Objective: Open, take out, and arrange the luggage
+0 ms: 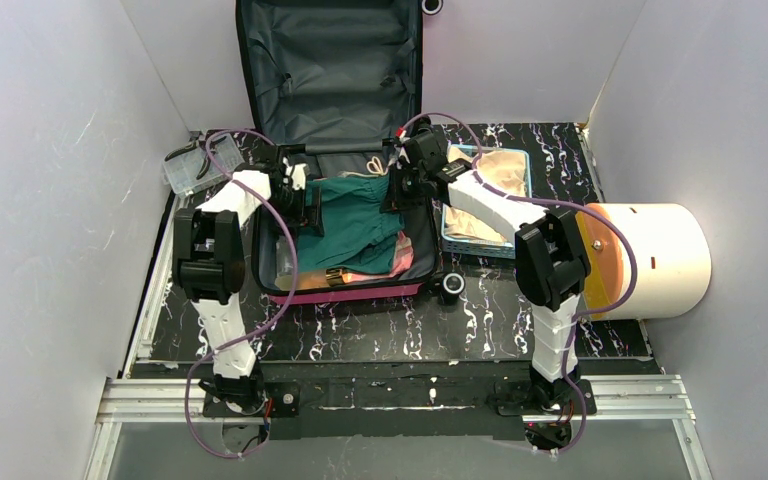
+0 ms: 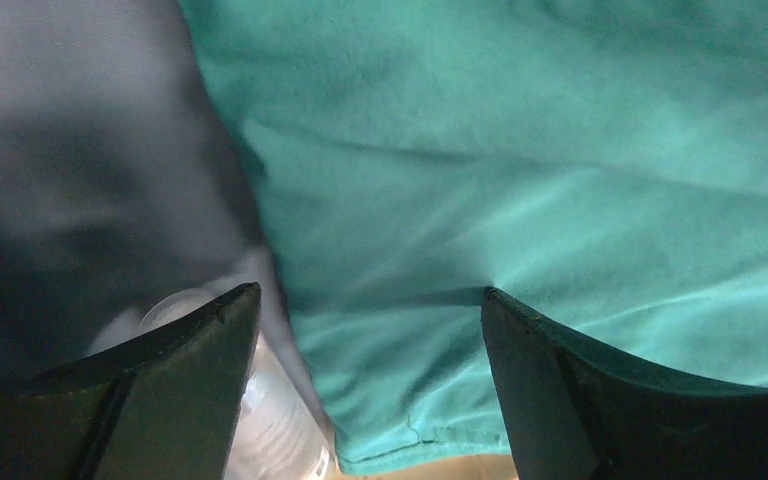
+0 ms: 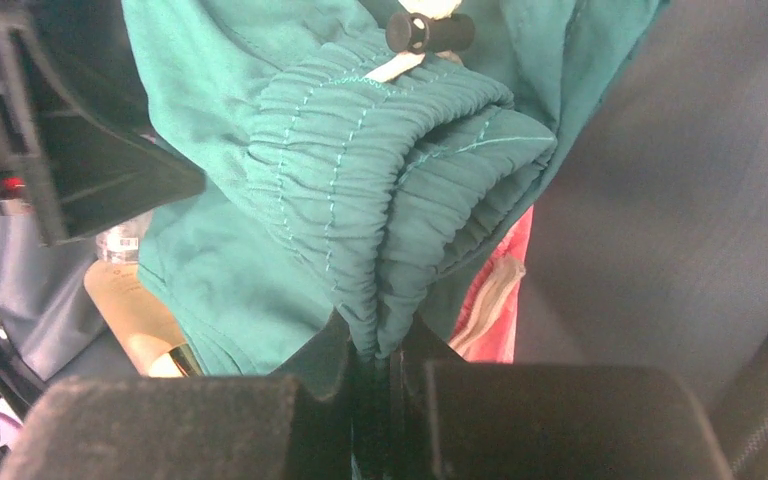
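Note:
The hot-pink luggage (image 1: pixel 345 293) lies open on the table, its grey-lined lid (image 1: pixel 330 70) standing against the back wall. A green garment (image 1: pixel 355 225) fills the lower half. My right gripper (image 3: pixel 388 350) is shut on the garment's gathered elastic waistband (image 3: pixel 390 160), at the suitcase's right side (image 1: pixel 402 185). At the suitcase's left side my left gripper (image 1: pixel 297 197) is open, its fingers astride the green cloth (image 2: pixel 520 180) close below, pinching nothing. A clear bottle (image 2: pixel 260 420) shows by the left finger (image 2: pixel 190 370).
Under the garment lie a pink cloth (image 3: pixel 490 290) and a beige item (image 3: pixel 135 310). A light-blue basket (image 1: pixel 515 160) holding beige fabric stands right of the suitcase, a cream cylinder (image 1: pixel 660 260) lies further right, and a clear plastic box (image 1: pixel 200 165) sits at the back left.

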